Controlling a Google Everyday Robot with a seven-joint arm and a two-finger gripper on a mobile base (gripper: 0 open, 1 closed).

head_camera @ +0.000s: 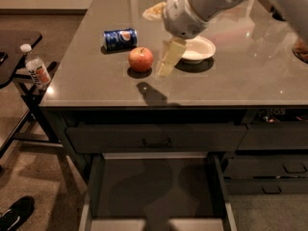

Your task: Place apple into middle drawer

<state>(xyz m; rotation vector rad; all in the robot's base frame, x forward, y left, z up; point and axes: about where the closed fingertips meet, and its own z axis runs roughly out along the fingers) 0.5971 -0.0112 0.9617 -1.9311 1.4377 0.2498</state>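
Note:
The red-orange apple (140, 58) sits on the grey counter (231, 85), left of centre. My gripper (168, 61) hangs from the arm coming in from the upper right; its pale fingers (172, 57) hover just right of the apple, apart from it and holding nothing. The middle drawer (154, 189) stands pulled out below the counter's front edge, with a flat dark bottom and nothing in it.
A blue soda can (120, 38) lies on its side behind the apple. A white bowl (198, 49) sits behind my gripper. A water bottle (35, 69) stands on a black stand at left. Handled drawers (269, 170) are at right.

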